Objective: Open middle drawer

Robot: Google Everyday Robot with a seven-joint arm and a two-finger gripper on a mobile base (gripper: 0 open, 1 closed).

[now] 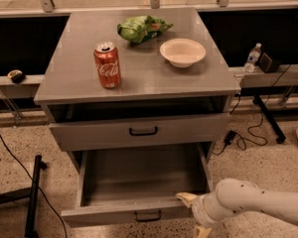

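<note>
The middle drawer point(139, 180) is pulled far out, showing a deep plain grey inside; its front panel point(104, 216) carries a small black bar handle point(148, 215). My gripper point(193, 214), on a white arm point(253, 205) coming in from the lower right, is at the right end of that front panel. One yellowish fingertip point(185, 197) lies at the panel's top edge and the other point(202, 231) is below it. The fingers are spread apart and hold nothing.
The drawer above point(139, 131) is slightly out, with a dark gap over it. On the cabinet top point(69, 78) stand a red cola can point(107, 66), a green chip bag point(141, 29) and a white bowl point(182, 52). A water bottle point(252, 58) and cables point(248, 133) are at the right.
</note>
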